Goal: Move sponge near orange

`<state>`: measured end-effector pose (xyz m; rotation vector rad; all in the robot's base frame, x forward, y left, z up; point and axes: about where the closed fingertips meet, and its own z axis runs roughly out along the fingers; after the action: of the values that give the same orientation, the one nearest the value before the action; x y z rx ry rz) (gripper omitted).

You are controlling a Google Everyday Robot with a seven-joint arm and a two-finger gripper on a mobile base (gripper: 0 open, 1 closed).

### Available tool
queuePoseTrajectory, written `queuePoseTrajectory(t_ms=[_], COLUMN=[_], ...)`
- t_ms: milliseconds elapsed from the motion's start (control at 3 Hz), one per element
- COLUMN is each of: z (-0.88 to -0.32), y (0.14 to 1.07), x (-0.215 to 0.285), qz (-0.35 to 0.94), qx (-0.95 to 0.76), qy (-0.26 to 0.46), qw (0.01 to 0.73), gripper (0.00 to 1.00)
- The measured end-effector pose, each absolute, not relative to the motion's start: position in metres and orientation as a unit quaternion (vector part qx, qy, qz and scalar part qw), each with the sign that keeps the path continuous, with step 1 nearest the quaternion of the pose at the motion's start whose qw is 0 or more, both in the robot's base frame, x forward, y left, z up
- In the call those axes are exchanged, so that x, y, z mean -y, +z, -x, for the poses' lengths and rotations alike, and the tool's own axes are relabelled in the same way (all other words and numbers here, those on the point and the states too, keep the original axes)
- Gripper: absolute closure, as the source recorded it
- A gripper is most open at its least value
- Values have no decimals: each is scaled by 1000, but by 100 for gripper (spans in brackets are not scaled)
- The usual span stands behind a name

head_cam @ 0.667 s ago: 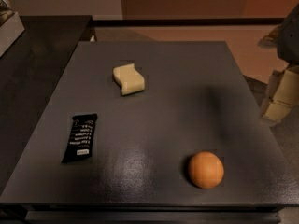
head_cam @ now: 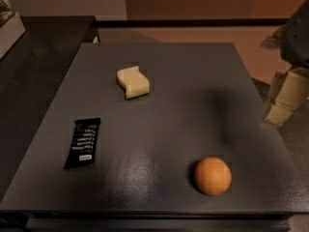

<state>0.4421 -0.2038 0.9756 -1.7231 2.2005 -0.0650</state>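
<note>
While the pale cream-yellow foam sponge with wavy, S-curved sides [head_cam: 133,81] lies flat on the far-left part of the dark grey, matte, square tabletop [head_cam: 183,71], the small, round, smooth orange fruit [head_cam: 213,176] sits well apart from it on the near-right part of the same surface, close to the front edge. A wide stretch of bare tabletop separates the two, and nothing touches either of them.

To the left of the orange and nearer than the sponge, a flat black snack-bar wrapper with white print [head_cam: 83,143] lies lengthwise near the left edge of the table, tilted a little so that its far end leans to the right. It is apart from both the sponge and the orange.

At the right border of the view, the robot's cream-coloured blocky gripper [head_cam: 279,111] hangs beyond the right edge of the table, pointing downward and slightly leftward, below a darker grey part of the arm [head_cam: 297,37]. It holds nothing and is far from the sponge; whether it stands wide or narrow cannot be told. A soft dark shadow [head_cam: 231,112] falls on the right part of the tabletop, between the gripper and the centre.

A darker black counter [head_cam: 38,57] adjoins the table on the left, and a tan floor [head_cam: 193,33] shows beyond the far edge.
</note>
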Motion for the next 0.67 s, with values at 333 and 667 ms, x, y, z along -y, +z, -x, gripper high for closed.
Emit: queuePoseTrajectory(t_ms=[333,667], z=[-452,-467], y=[970,961], x=[177,142], qz=[614,622], qx=[-766,-755], qy=[-1,19], qw=[189,206], gripper=[0,0])
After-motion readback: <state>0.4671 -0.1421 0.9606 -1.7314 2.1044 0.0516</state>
